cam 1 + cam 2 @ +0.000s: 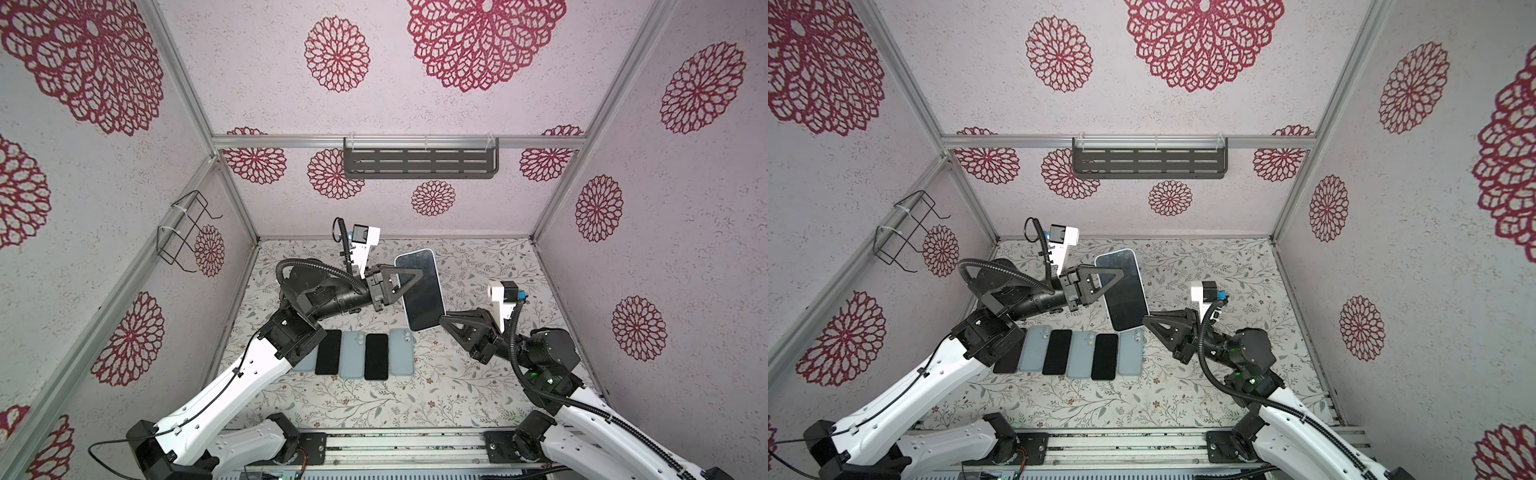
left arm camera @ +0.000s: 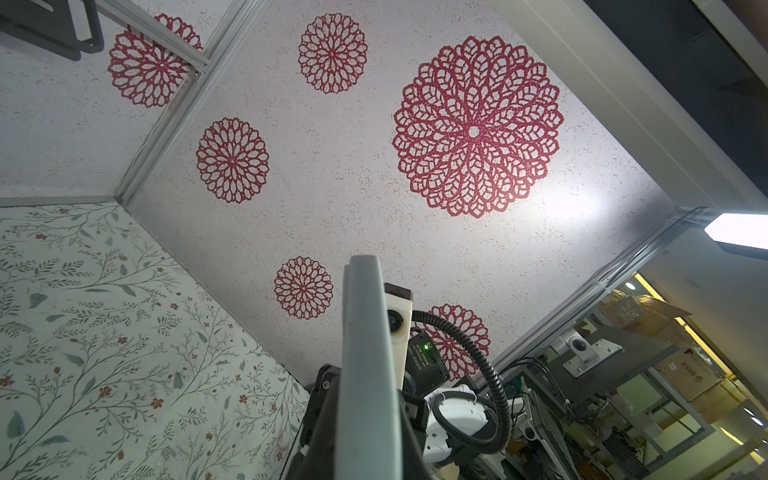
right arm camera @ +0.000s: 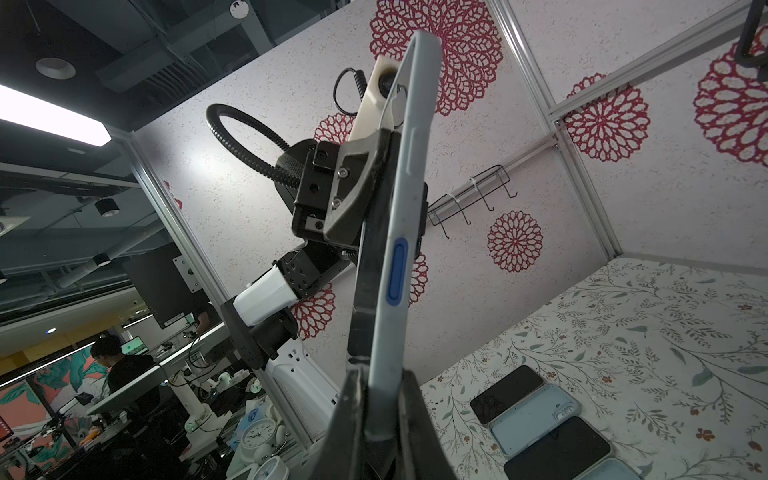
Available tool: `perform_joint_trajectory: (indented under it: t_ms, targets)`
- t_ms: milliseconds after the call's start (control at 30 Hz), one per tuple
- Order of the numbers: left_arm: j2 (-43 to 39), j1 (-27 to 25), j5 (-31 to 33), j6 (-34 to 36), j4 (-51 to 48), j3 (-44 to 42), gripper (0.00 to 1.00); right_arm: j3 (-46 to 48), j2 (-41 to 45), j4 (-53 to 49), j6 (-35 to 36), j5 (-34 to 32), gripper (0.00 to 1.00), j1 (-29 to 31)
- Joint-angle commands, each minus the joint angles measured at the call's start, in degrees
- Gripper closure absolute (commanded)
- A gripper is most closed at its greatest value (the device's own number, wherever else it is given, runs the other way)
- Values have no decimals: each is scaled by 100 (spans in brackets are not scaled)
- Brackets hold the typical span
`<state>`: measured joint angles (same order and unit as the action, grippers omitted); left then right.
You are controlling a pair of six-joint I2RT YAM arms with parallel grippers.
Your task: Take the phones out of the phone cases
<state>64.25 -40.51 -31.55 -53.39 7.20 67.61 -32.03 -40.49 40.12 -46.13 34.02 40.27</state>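
Though slim, glossy round-cornered phone (image 1: 424, 301)

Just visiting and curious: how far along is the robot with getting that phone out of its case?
Not done yet; bare phones and empty cases lie in a row on the table. In hand: left pincer and right pincer are both shut on a cased phone held in the air. Remaining: the pale case rim surrounds its screen, so the phone is not yet out.

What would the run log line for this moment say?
left gripper: shut on black-screened phone in pale blue case, side edge | right gripper: shut on its near end | phone: aloft, case on
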Motion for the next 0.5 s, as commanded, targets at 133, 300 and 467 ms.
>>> perform_joint_trajectory:
  t_ms: [133,300,467]
  targets:
    - [297,242,-44,-767,839,109,100,-563,-265,1072,585,1499,94,-115]
    - [775,332,-532,-1410,1619,289,100,-1332,-798,1024,1045,2770,94,-142]
    - [1240,342,-945,-1427,1517,810,100,-1915,-1168,171,2002,3140,98,-233]
